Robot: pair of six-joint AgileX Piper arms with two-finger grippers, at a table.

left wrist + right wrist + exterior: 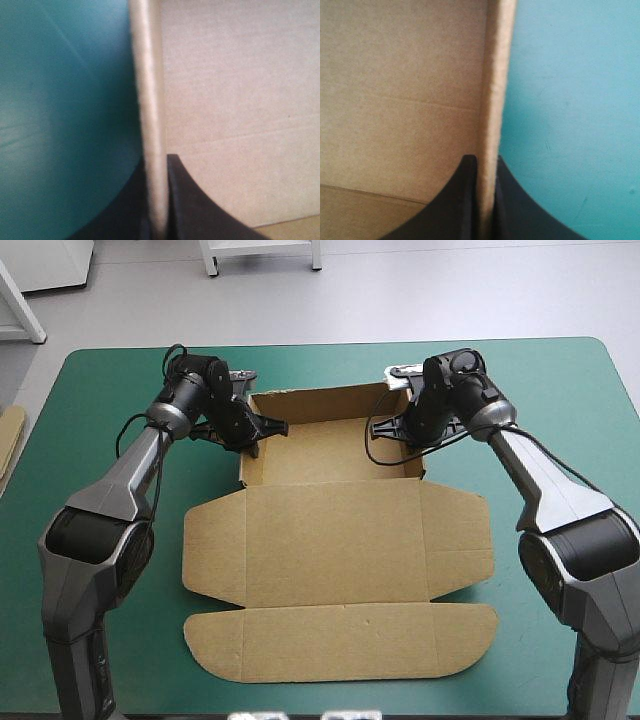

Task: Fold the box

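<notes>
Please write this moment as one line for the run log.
box: walls raised, lid flat | left pincer: shut on its left wall | right pincer: shut on its right wall

High view: from above and behind the robot, facing forward and down; far enough off to take in the whole table (pixel 560 390) and the box (pixel 330 540).
Left wrist view: looks along the left gripper (pixel 159 167), very near the left wall (pixel 150 90), with the teal-green cover (pixel 65 125) outside it.
Right wrist view: looks along the right gripper (pixel 486 165), very near the right wall (pixel 495 90).
Shared: both walls also show in the high view.
</notes>
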